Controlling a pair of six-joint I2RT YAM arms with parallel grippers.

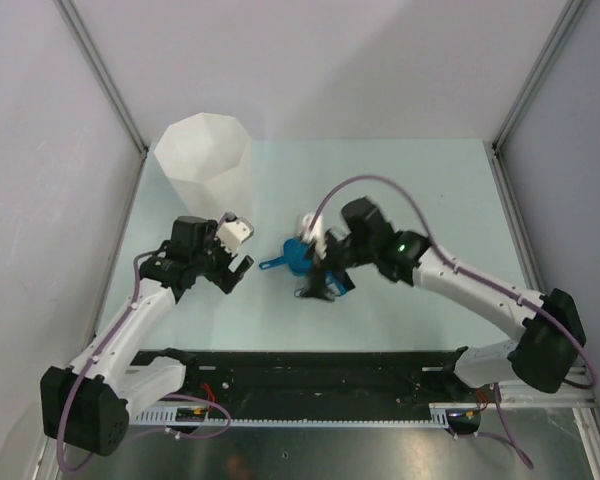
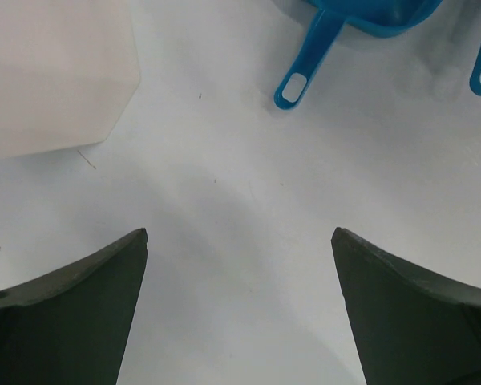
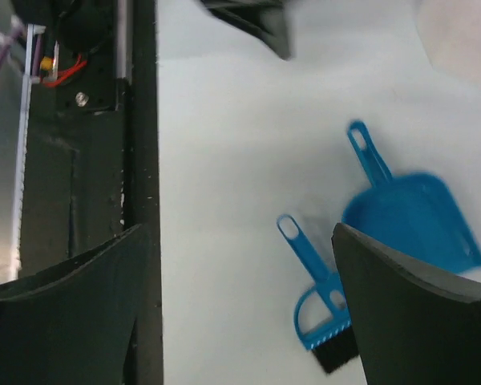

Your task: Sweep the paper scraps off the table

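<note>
Paper scraps not made out in any view; whereabouts cannot be told. Near bench point(image 1: 410, 200) centre, blue dustpan point(image 3: 417, 220) with small brush point(image 3: 317, 313) at its 5 o'clock, both partly hidden from above by right hand point(image 3: 240, 233), spread wide, empty. Same for left hand point(image 2: 240, 241). White bin point(image 1: 202, 160) at 11 o'clock, cropped in left wrist view.

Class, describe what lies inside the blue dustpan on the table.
The dustpan shows a bare blue interior, with no paper scraps in it. Its near corner is covered by a finger of the right end effector, so that part cannot be checked.
</note>
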